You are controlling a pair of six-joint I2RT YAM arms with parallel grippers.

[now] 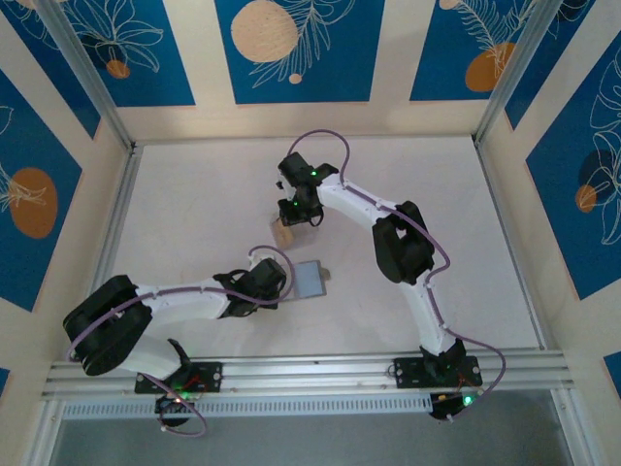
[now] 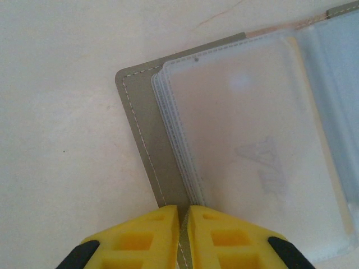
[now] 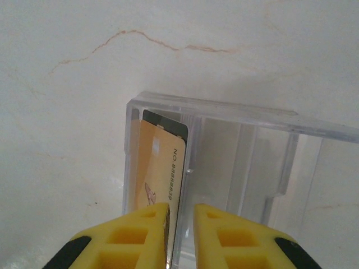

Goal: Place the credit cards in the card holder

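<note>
Right now the card holder [image 1: 310, 279] lies open and flat mid-desk. Its clear sleeves face up, and its grey stitched cover [image 2: 140, 129] pokes out at the side. The left gripper [image 2: 182, 235] is nearly closed and sits over that flat cover, pinning it to the desk [image 1: 194, 214].

The credit cards [image 1: 283, 233] are further back, well apart from the holder, standing on edge in a clear case [image 3: 241, 117]. There's a tan card [image 3: 157, 168] in front and a black card [image 3: 165, 124] just behind it. The right gripper [image 3: 180, 230] is narrow and straddles the tan card's near edge by the case wall. Can't tell if it is actually clamping or just around the card.

Handling, as a judgement: the cards look thin, light, stiff and slick. The flat faces give no purchase, so take an exposed edge and pinch across the thickness. The case is likely light too and may lift or tip with the card. The sleeves look floppy, so the holder probably needs holding down while a card goes in.
</note>
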